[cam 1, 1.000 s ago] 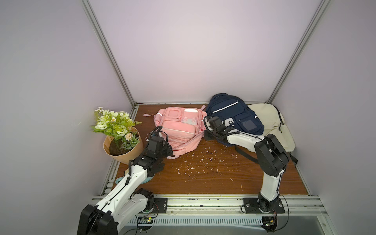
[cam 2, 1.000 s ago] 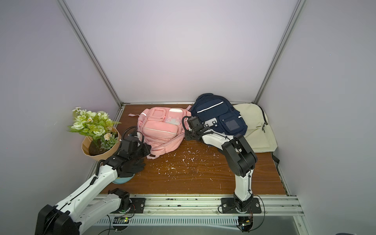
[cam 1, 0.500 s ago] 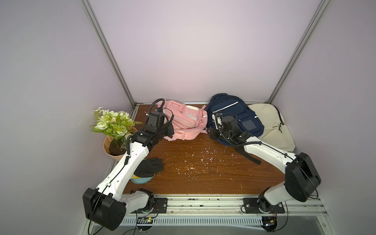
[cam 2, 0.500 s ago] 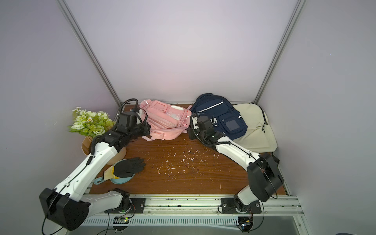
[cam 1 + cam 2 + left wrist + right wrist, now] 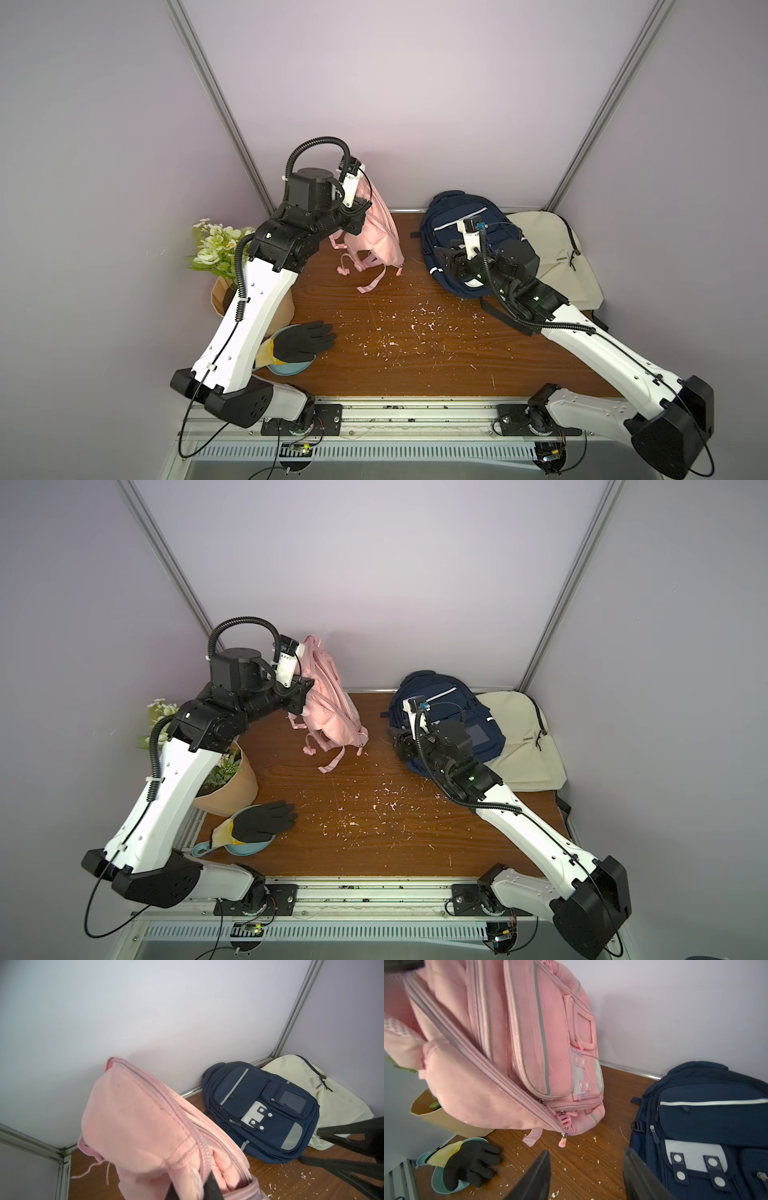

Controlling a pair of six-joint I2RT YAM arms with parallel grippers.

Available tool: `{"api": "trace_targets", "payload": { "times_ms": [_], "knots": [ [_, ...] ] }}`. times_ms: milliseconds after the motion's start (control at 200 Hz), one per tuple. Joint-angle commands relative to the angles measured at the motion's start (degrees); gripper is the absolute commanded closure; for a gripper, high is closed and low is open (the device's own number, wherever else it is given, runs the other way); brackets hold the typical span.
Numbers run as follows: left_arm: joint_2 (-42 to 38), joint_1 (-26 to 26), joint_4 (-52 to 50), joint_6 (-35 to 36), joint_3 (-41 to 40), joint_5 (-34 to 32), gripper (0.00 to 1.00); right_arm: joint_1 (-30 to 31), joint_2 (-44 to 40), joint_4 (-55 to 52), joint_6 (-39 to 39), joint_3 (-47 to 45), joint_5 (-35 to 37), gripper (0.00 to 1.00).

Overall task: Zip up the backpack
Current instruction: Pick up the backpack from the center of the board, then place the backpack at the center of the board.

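Observation:
The pink backpack [image 5: 380,232] [image 5: 328,704] hangs upright at the back left, its low end near the wooden table [image 5: 415,357]. My left gripper [image 5: 360,208] [image 5: 192,1186] is shut on the fabric by the zipper at its upper edge, where the main compartment gapes. The zipper line runs down the bag's side to a slider with a pink pull [image 5: 562,1142] at the low corner. My right gripper [image 5: 446,257] [image 5: 586,1150] is open and empty, a short way from that pull, beside the navy backpack [image 5: 469,224].
The navy backpack [image 5: 449,712] lies at the back middle, partly under my right wrist, with a cream backpack [image 5: 552,253] beside it. A potted plant [image 5: 220,249] stands at the left edge. A black glove [image 5: 303,340] rests on a blue bowl [image 5: 245,848]. White crumbs litter the table.
My left arm has lifted the pink backpack from lying flat to hanging upright by the back wall. My right gripper has opened and drawn back toward the navy backpack.

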Motion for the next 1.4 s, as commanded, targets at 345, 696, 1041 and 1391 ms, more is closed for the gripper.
{"api": "trace_targets", "payload": {
  "times_ms": [345,696,1041,1391],
  "knots": [
    [-12.9,-0.4,11.3,21.5,1.2,22.6,1.0,0.2,-5.1,4.4,-13.2,9.6,-7.4,0.39],
    [-14.6,-0.6,10.0,26.8,-3.2,30.4,1.0,0.2,-3.8,-5.4,-25.5,16.0,-9.6,0.3],
    [-14.6,-1.7,9.4,28.9,-6.5,31.8,1.0,0.1,10.8,-21.4,-35.4,37.3,-19.2,0.31],
    [-13.7,-2.5,9.1,29.5,-7.3,33.2,1.0,0.2,26.1,-32.1,-41.6,53.1,-29.4,0.43]
  ]
}}
